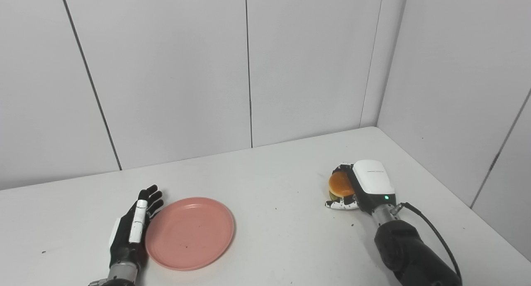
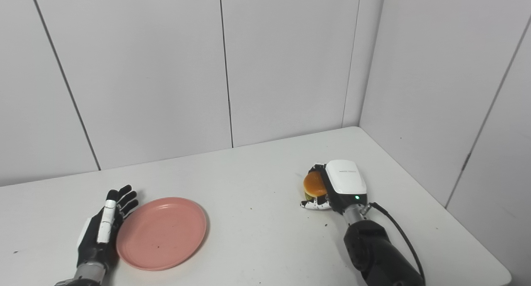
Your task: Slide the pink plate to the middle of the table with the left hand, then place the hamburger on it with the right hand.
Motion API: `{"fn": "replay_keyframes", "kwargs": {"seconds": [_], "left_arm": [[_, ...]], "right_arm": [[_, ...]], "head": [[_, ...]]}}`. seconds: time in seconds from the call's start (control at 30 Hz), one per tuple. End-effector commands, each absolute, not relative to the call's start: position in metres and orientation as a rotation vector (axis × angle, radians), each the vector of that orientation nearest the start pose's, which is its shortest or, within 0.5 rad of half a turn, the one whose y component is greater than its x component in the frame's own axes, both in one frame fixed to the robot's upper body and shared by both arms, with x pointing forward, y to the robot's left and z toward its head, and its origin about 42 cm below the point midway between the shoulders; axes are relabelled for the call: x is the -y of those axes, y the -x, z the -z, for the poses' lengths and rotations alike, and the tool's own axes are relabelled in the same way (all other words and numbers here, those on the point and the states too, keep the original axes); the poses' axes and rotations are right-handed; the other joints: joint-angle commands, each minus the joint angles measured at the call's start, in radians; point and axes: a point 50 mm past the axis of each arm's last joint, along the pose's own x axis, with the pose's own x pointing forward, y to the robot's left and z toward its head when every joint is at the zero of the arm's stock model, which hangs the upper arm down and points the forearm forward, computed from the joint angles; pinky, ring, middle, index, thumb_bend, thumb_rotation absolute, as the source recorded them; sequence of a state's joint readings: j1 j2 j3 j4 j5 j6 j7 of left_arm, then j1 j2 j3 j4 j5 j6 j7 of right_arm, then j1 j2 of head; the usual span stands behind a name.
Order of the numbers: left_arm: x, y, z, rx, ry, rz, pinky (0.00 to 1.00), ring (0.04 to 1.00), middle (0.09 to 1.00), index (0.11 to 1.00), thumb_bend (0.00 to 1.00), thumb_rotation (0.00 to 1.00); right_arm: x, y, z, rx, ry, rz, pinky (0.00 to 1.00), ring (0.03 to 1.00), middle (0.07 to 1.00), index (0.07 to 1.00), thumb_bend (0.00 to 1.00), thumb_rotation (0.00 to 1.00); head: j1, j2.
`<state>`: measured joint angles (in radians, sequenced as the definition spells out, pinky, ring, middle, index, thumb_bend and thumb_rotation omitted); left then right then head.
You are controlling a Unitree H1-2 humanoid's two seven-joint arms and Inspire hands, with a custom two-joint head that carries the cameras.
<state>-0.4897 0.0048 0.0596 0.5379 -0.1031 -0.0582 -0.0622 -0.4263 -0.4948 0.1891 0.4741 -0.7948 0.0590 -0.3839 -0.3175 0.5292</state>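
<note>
1. Quick count: one pink plate (image 1: 190,233), one hamburger (image 1: 341,185), two robot hands, all on one white counter (image 1: 269,186) boxed in by plain white wall panels (image 1: 166,70) at the back and on the right.
2. The plate sits flat on the counter's left-front part, left of centre. It's got nothing in it apart from a couple of tiny dark specks.
3. Left hand (image 1: 132,228) is right beside the plate's left rim, standing on edge with the fingers (image 1: 152,197) straight and slightly fanned, pointing away from the robot. It's holding nothing. Looks like it touches the rim, but I can't tell for sure.
4. The hamburger is well apart from the plate, over on the right side of the counter. You can see the orange bun top and a bit of green filling under it.
5. Right hand (image 2: 332,188) is curled round the hamburger from its right side, fingers wrapped at the far edge and thumb (image 2: 313,204) along the near edge. The burger looks to be down at counter level.
6. View differences: the right eye view shows the counter's front-right corner (image 2: 504,273), which the left eye view crops out. Otherwise both show the same things.
7. A black cable (image 1: 431,232) loops off the right wrist along the forearm.
</note>
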Motion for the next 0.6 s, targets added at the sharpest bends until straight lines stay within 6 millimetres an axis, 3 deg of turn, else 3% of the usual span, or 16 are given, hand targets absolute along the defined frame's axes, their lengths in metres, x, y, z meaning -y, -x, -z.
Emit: {"fn": "replay_keyframes", "kwargs": {"seconds": [0.0, 0.33, 0.57], "left_arm": [[-0.175, -0.441, -0.14, 0.05, 0.089, 0.135, 0.87, 0.88, 0.87, 0.814, 0.8, 0.88], [-0.158, -0.437, -0.143, 0.053, 0.071, 0.132, 0.82, 0.87, 0.87, 0.803, 0.79, 0.88], [-0.149, -0.436, -0.14, 0.049, 0.059, 0.122, 0.83, 0.868, 0.862, 0.798, 0.8, 0.88]], "right_arm": [[0.369, -0.416, -0.177, 0.2, 1.374, 0.281, 0.27, 0.328, 0.412, 0.521, 0.52, 0.0], [0.334, -0.413, -0.226, 0.381, 1.3, 0.251, 0.3, 0.358, 0.43, 0.521, 0.52, 0.0], [0.29, -0.411, -0.264, 0.43, 1.058, 0.186, 0.31, 0.373, 0.456, 0.507, 0.52, 0.01]], "head": [[0.017, 0.002], [0.084, 0.009], [0.154, 0.006]]}}
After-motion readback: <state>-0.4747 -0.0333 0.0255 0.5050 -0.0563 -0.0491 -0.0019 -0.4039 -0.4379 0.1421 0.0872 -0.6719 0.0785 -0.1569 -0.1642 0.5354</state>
